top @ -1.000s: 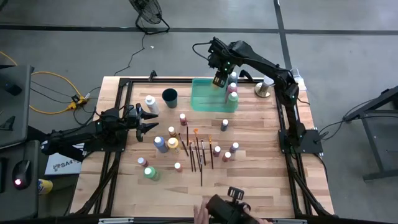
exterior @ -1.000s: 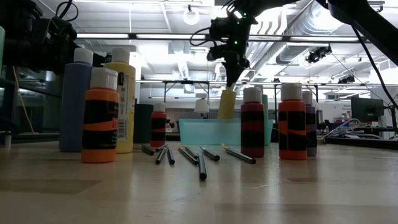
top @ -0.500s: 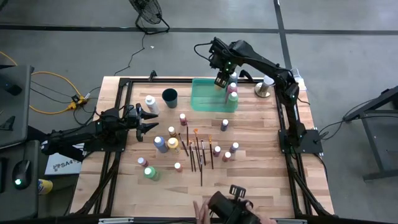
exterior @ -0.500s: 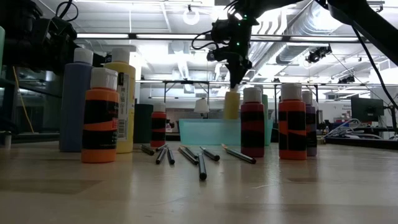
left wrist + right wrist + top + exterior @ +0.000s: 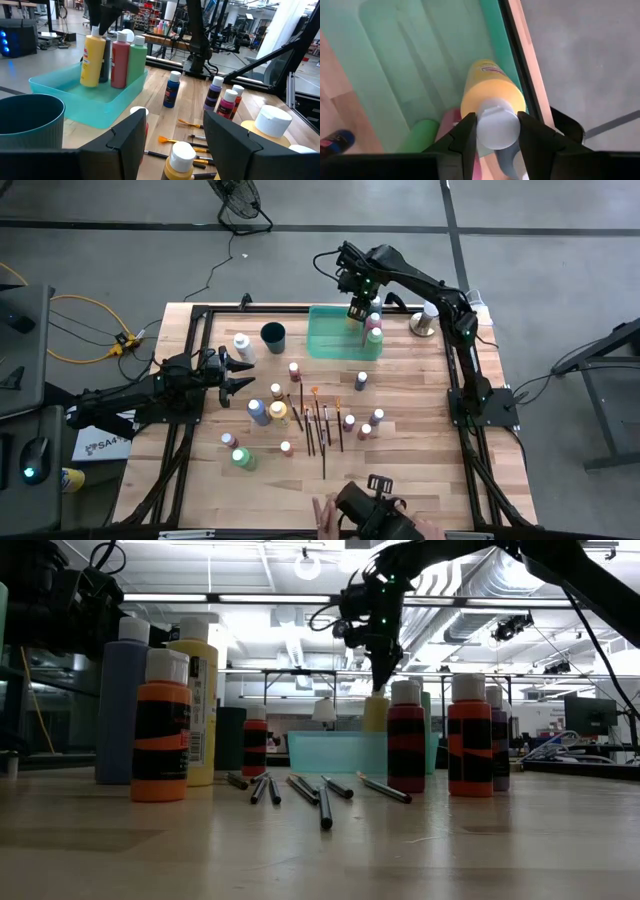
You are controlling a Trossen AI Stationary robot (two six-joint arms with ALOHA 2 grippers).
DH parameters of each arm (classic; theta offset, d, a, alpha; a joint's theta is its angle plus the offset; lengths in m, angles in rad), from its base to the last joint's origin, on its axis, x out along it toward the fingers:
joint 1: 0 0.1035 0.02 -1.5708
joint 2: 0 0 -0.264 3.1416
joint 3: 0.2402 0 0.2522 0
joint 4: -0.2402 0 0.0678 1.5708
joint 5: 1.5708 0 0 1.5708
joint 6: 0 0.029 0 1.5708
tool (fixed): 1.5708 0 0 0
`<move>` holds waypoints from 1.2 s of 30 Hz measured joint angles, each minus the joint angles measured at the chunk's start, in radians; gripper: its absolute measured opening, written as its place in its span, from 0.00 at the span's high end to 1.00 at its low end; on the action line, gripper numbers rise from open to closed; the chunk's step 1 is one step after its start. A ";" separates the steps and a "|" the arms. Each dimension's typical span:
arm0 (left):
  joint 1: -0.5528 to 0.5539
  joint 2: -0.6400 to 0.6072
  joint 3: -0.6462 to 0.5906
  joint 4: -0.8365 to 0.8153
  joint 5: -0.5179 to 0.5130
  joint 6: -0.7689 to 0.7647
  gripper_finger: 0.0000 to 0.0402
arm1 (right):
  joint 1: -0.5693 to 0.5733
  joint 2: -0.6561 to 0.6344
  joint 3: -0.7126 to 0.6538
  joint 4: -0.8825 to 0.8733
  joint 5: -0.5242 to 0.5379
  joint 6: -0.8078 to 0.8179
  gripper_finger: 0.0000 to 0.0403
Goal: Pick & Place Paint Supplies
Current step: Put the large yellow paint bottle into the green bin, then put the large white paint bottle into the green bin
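Right gripper (image 5: 496, 131), jaws closed on the cap of the yellow bottle (image 5: 492, 90), over the far right corner of the tray (image 5: 330, 340). Over the last second the bottle has come down: earlier it hung tilted above the tray wall, now it stands upright inside, just beside the red bottle (image 5: 120, 57) and green bottle (image 5: 137, 59) already there. From the left wrist view its base appears to rest on the tray floor, so the placement looks all but done; release is the likely remaining step. Left gripper (image 5: 238, 370), jaws apart and empty, waits unmoved at the left side of the table, near the cup (image 5: 273, 334). Many bottles and the brushes (image 5: 320, 425) remain on the table, so most of the task lies ahead.
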 joint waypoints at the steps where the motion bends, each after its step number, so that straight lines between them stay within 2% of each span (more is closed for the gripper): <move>1: 0.000 0.000 0.000 0.000 0.000 0.000 0.52 | 0.000 0.002 0.000 0.000 -0.001 0.000 0.72; 15: 0.000 0.000 0.000 0.000 0.000 0.000 0.52 | -0.020 0.009 0.001 -0.024 -0.003 0.019 0.71; 27: 0.000 0.000 0.000 0.000 0.000 0.000 0.52 | -0.021 0.008 0.002 0.001 0.009 0.027 0.56; 33: 0.000 0.000 0.000 0.000 0.000 0.000 0.52 | -0.021 -0.001 0.002 -0.008 0.080 0.032 0.54; 36: 0.000 0.000 0.000 0.000 0.000 0.000 0.52 | -0.021 -0.029 0.002 -0.011 0.081 0.036 0.54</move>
